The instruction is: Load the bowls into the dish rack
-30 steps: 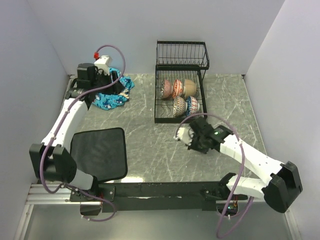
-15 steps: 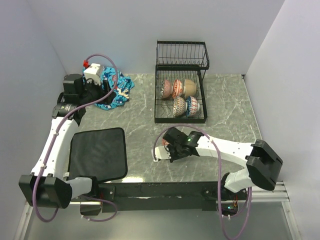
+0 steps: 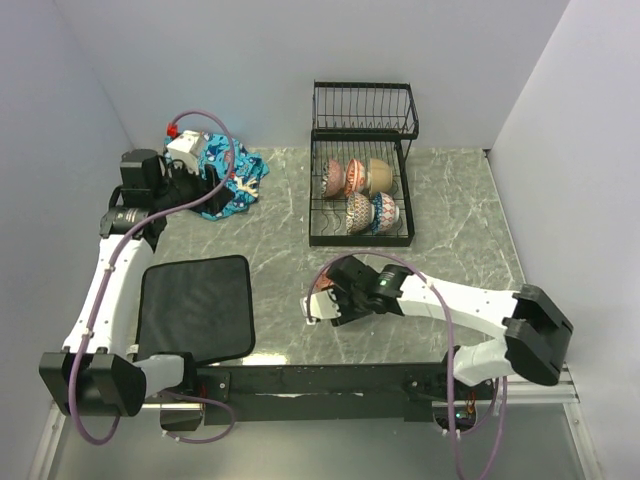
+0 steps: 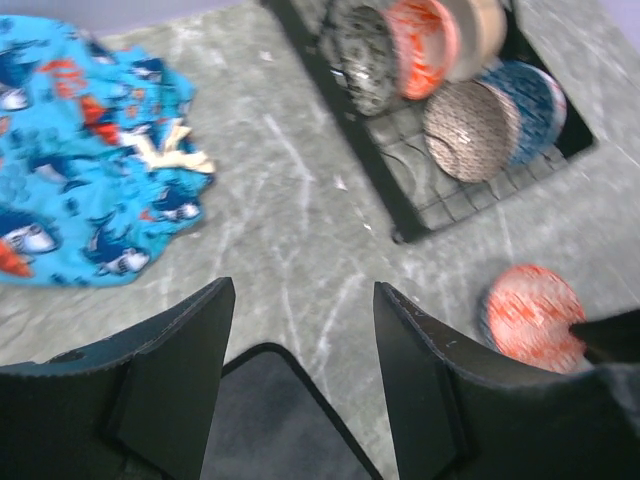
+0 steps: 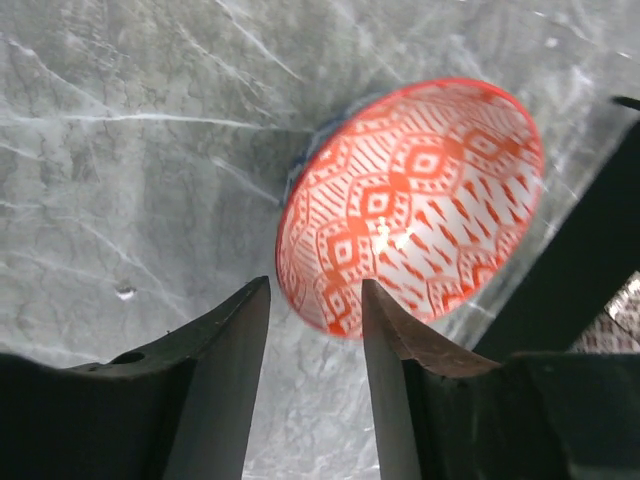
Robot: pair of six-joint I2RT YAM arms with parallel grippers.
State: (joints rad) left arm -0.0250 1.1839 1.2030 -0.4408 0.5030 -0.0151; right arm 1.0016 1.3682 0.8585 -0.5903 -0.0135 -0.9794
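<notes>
A salmon-orange patterned bowl (image 5: pixel 410 200) sits on the marble table in front of the dish rack; it also shows in the left wrist view (image 4: pixel 530 315). My right gripper (image 5: pixel 315 290) is open, and the bowl's near rim lies between its fingertips; in the top view it is at the table's near middle (image 3: pixel 325 300). The black wire dish rack (image 3: pixel 362 238) holds the black-and-white (image 4: pixel 365 45), red-orange floral (image 4: pixel 425 45), cream (image 4: pixel 480 30), brown dotted (image 4: pixel 470 130) and blue (image 4: pixel 535 100) bowls on edge. My left gripper (image 4: pixel 305 300) is open and empty, at the far left.
A blue patterned cloth (image 3: pixel 232 185) lies at the far left, just under my left gripper. A black mat (image 3: pixel 195 305) lies at the near left. The rack's upper basket (image 3: pixel 364 108) stands against the back wall.
My right arm has swung from beside the rack toward the near middle and brought its open fingers to the salmon-orange bowl. My left arm has pulled back to the left.
</notes>
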